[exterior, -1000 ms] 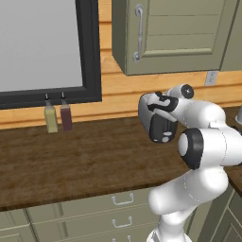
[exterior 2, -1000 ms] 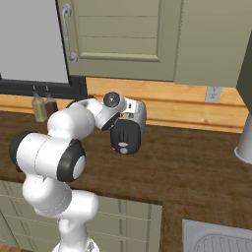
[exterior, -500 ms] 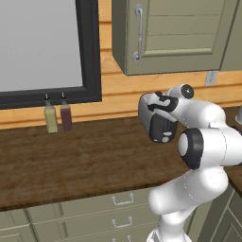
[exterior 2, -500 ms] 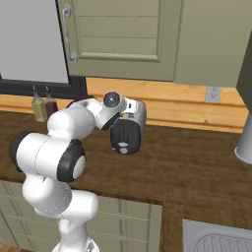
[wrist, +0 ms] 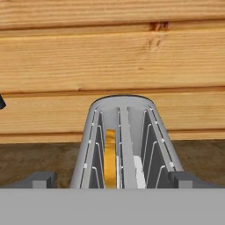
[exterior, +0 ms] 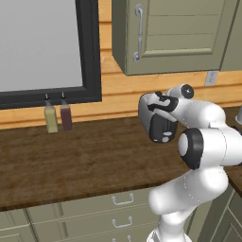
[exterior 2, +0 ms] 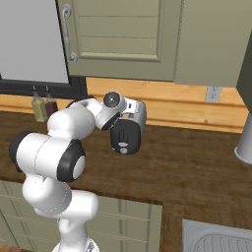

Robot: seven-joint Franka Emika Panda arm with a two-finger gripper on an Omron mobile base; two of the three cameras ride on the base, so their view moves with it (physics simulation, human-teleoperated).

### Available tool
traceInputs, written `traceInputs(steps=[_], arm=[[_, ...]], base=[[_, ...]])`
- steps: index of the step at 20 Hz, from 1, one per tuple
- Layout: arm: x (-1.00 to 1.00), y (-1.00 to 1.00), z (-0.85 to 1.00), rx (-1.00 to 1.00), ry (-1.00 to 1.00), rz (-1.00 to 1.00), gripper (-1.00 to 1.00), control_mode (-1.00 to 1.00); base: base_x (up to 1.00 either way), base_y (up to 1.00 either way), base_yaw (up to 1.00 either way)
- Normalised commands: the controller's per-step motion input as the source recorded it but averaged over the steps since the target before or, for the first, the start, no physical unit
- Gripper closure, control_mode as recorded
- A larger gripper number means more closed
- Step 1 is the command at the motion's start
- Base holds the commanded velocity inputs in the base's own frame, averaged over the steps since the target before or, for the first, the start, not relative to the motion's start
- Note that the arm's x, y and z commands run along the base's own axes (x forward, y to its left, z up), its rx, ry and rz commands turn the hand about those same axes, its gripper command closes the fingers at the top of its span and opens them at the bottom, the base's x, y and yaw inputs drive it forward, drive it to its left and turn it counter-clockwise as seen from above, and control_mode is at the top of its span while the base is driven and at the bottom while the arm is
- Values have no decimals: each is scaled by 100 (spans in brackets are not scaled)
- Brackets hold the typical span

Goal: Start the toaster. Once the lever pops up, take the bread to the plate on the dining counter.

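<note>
A silver toaster with a dark front stands on the wood counter against the plank wall, also seen from the other side as toaster. My hand hovers right over its top. In the hand view I look down into the two slots of the toaster. The bread, a golden slice on edge, stands in the left slot, and something pale shows in the right slot. My gripper is open, its fingertips straddling the toaster body without touching it. The plate and the dining counter are out of view.
Two bottles stand left of the toaster under a dark-framed window. A wall cabinet hangs above. A grey cylinder stands at the right. A sink sits at the lower right. Drawers run below the counter.
</note>
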Motion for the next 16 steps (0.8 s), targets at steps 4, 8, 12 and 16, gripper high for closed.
traceInputs(steps=[4,8,12,16], arm=[[0,0,0,0,0,0,-100,-100],[0,0,0,0,0,0,-100,-100],[0,0,0,0,0,0,-100,-100],[0,0,0,0,0,0,-100,-100]], base=[[0,0,0],[0,0,0],[0,0,0],[0,0,0]])
